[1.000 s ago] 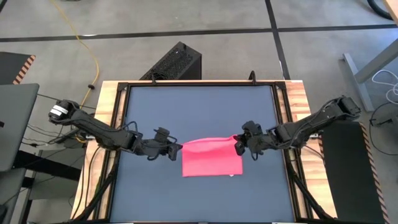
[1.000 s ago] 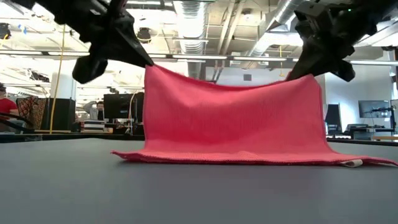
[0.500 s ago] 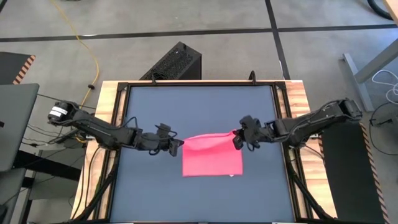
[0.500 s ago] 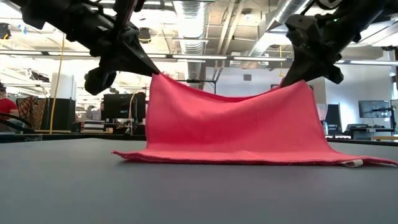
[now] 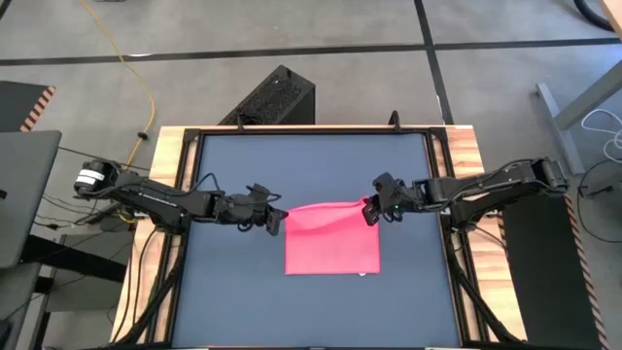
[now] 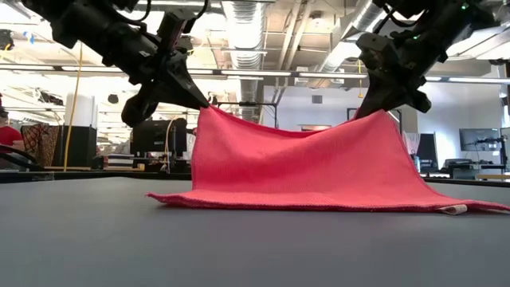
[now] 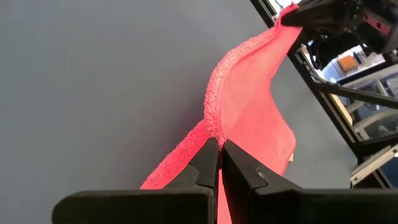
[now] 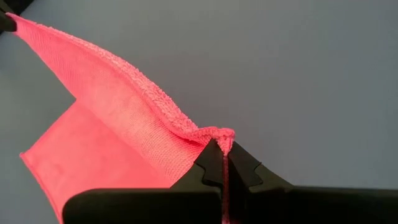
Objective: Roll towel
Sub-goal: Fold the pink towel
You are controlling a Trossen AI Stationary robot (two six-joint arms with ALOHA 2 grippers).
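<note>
Towel [image 5: 331,240] sits mid-table, slightly toward the right side, near edge flat on the dark grey tabletop [image 5: 311,165], far edge lifted off it and pinched at both far corners. In the low view the cloth [image 6: 299,171] hangs like a tent, top edge sagging in the middle, white tag [image 6: 453,209] lying on the surface at the near right corner. Change over the last second: both arms have carried the raised edge away from the near side, toward the far end of the table, and lower; the top edge drooped a second ago and still droops between the corners (grippers have stayed the same distance apart). Read: this looks like opening the folded towel flat or re-laying it, so rolling proper has not started, early stage. Left gripper [image 5: 275,220] is clamped tight on the far left corner, fingers [image 7: 208,163] closed with only cloth between them. Right gripper [image 5: 371,212] likewise, fingers [image 8: 211,163] pressed together on the bunched far right corner. Each gripper holds towel only; neither touches the tabletop as far as the low view shows.
</note>
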